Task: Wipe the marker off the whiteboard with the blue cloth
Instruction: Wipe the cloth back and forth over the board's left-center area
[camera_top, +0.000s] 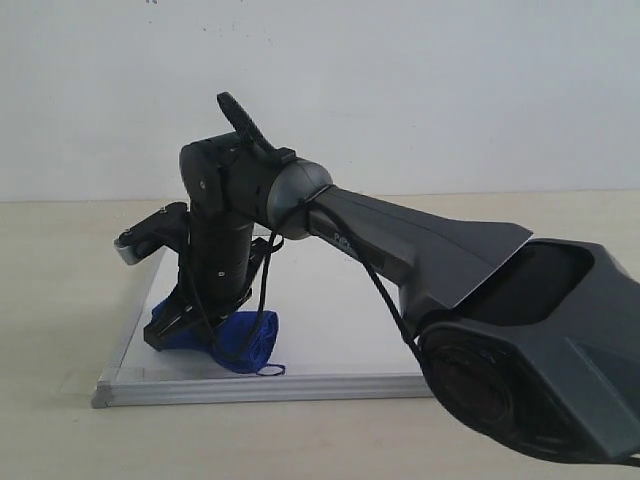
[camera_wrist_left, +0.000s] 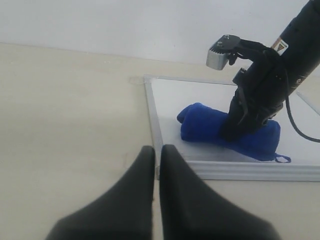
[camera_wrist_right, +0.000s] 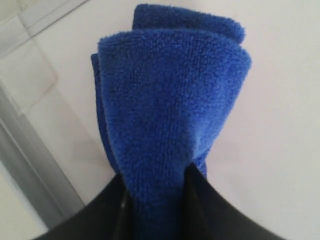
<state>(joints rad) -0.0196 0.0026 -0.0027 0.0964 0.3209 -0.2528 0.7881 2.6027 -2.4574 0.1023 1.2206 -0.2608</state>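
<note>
Plainly, the right gripper (camera_top: 183, 328) is clamped on the blue cloth (camera_top: 246, 340): its wrist view shows the two dark fingers pinching a gathered fold of the towel (camera_wrist_right: 170, 90) between them, with the rest of the fabric fanning out beyond the tips (camera_wrist_right: 155, 200). In the exterior view the cloth rests on the whiteboard (camera_top: 330, 300) towards the board's 7 o'clock corner. Its bunched bulk bulges out at 3 o'clock of the fingers, and its thin loop (camera_top: 270, 370) trails at 5 o'clock, just by the silver frame (camera_top: 260, 388). Seen from the left wrist, the cloth (camera_wrist_left: 202, 125) lies bunched on the board (camera_wrist_left: 170, 95), held in the right gripper (camera_wrist_left: 240, 125). The left gripper (camera_wrist_left: 157, 150) hangs over the beige table (camera_wrist_left: 65, 130) off the board's edge, its jaws drawn almost together with nothing between them. The part of the board beneath the cloth and arm is hidden. The fingertips themselves are buried in fabric in the exterior view, and the right arm's base is cut off at 4 o'clock.
</note>
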